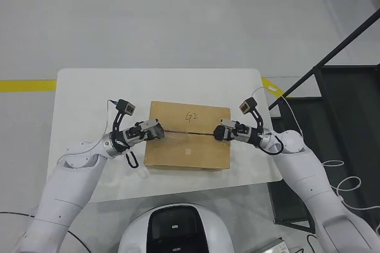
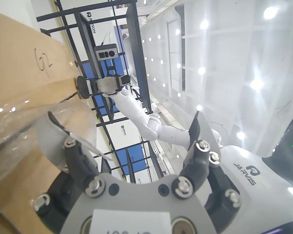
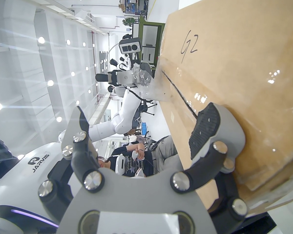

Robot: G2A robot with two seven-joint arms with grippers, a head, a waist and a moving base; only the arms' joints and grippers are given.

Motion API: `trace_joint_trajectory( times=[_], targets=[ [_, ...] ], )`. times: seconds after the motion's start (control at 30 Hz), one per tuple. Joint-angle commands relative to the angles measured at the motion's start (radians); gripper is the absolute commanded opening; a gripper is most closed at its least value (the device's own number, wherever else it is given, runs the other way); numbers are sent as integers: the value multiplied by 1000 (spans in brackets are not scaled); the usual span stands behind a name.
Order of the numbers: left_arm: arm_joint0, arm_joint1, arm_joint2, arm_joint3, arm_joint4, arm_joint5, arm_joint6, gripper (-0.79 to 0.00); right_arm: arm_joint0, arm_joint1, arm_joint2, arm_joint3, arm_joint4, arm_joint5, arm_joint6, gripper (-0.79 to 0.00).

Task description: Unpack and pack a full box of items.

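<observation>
**Top view:** the closed cardboard box [image 1: 187,152] sits mid-table [image 1: 88,95], flaps down, with clear tape [image 1: 177,132] over the centre seam [image 1: 199,131]. The left gripper [image 1: 155,131] is at one end of the seam and the right gripper [image 1: 220,132] at the opposite end, both right at the box's top edge. The task says it's full, so I'd guess it's heavy. Walls are prob. stiff, but the flaps will flex. Don't try lifting it; work on the tape and flaps instead.

**Left wrist view:** your left fingers [image 2: 196,132] are spread wide and clamp nothing. A loose sheet of tape has lifted off the box top and drapes over the finger nearest the cardboard. Whether it's stuck to that finger, can't tell. The film is thin, slick and sticky, so it will likely cling and crumple rather than tear clean. Best bet is to pinch the lifted edge, not the flat glossy part. The box lies along that finger's side, v. close.

**Right wrist view:** the right jaws are also apart and hold nothing. One ribbed pad [image 3: 205,125] lies on or just above the box top, right beside the seam's end; contact is unclear. The other finger [image 3: 78,127] is up in the air above the box top. The tape here looks flat and glossy w/ no lifted lip to grab. The seam gap beside the pad is the likelier way in.
</observation>
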Motion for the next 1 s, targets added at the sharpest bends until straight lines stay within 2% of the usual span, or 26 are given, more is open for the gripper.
trace_joint_trajectory(
  times=[0.0,0.3,0.63,0.8,0.97],
  targets=[
    [8,3,-15,-14,-19,6,-11,0,1,-1,-2,-3,-4,1,-1,0],
    [9,7,-46,-55,-42,28,-24,0,-7,-2,8,-37,-11,-70,8,0],
    [-19,15,-137,-68,-212,72,-116,0,-35,5,43,-82,-14,-104,16,0],
    [-73,6,-107,-55,-211,104,-132,0,-43,5,47,-94,-18,-104,9,0],
    [-79,4,-102,-13,-166,77,-120,0,-58,10,61,-130,-26,-118,36,0]
  ],
)
